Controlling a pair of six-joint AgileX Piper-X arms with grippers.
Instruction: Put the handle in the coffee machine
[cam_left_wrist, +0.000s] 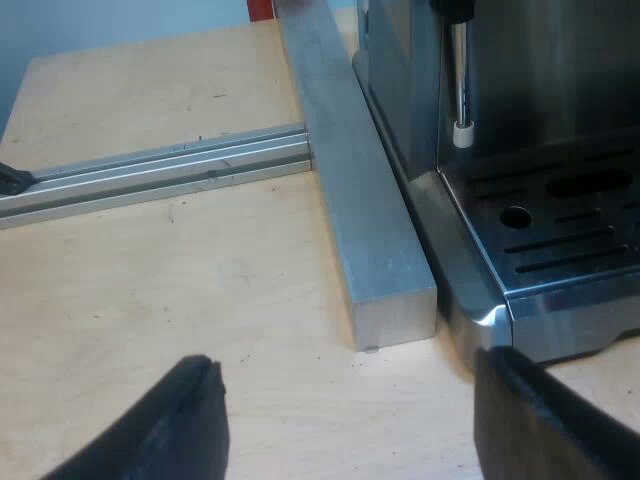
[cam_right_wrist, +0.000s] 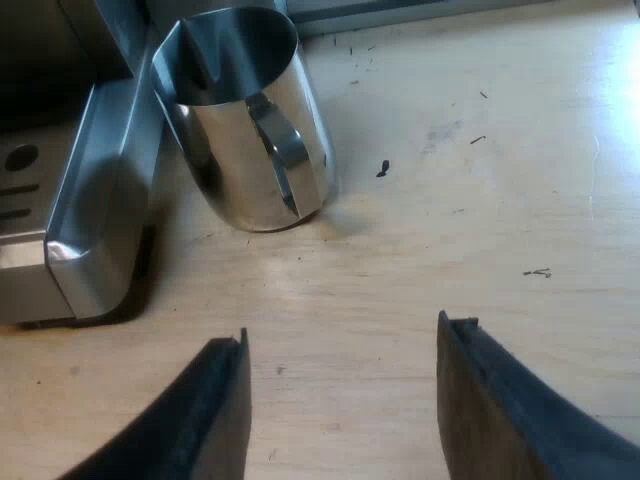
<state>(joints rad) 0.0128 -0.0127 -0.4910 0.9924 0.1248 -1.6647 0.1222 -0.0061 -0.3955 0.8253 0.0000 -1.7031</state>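
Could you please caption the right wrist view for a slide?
Open right gripper over wooden table, near steel jug beside espresso machine.

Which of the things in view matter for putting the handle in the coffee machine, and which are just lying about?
For the job: espresso machine; left gripper, open; right gripper, open.
Lying about: steel jug beside the machine; metal bars on the wooden table.

Left wrist view: sits behind the left tool (cam_left_wrist: 347, 362), low over the table (cam_left_wrist: 200, 290), tilted down and forward, close to the machine (cam_left_wrist: 520, 100). Right wrist view: behind the right tool (cam_right_wrist: 345, 332), looking down, close to the jug (cam_right_wrist: 250, 130). Shared: drip tray (cam_left_wrist: 560, 240), table.
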